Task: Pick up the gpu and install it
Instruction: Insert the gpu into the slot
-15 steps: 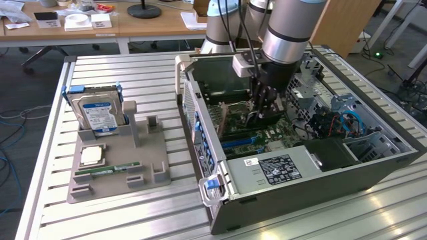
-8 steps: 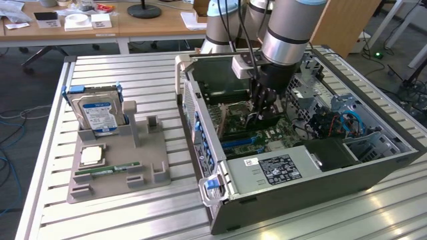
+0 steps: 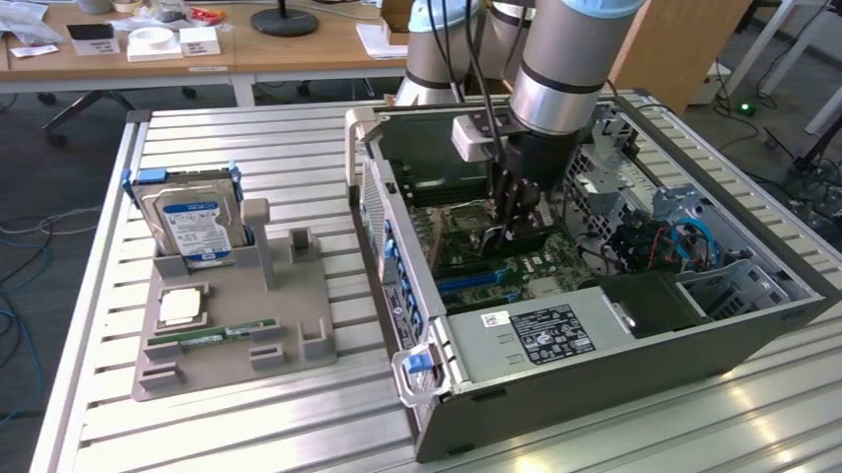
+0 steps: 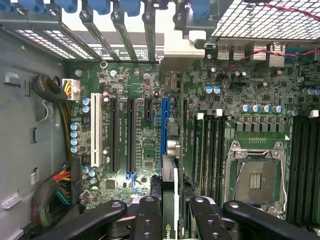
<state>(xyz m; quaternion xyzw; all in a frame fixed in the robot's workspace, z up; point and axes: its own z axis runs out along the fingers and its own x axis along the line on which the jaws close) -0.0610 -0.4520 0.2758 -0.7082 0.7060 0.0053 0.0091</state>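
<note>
My gripper (image 3: 511, 225) reaches down into the open computer case (image 3: 435, 296), over the motherboard. It is shut on the gpu (image 4: 169, 212), a thin dark card seen edge-on between the two black fingers (image 4: 148, 220). The card hangs upright, and its far end lies along the blue expansion slot (image 4: 164, 125). I cannot tell whether its edge touches the slot. In the exterior view the gpu (image 3: 496, 239) shows as a dark strip below the fingertips.
Black and white slots (image 4: 96, 129) lie beside the blue one, and the bare CPU socket (image 4: 256, 176) and memory slots on the other side. Bracket openings (image 4: 125, 30) line the case wall. The power supply (image 3: 553, 330) fills the near corner. A grey tray (image 3: 303, 296) holds a hard drive (image 3: 195, 223), a chip (image 3: 180, 305) and a memory stick (image 3: 211, 337).
</note>
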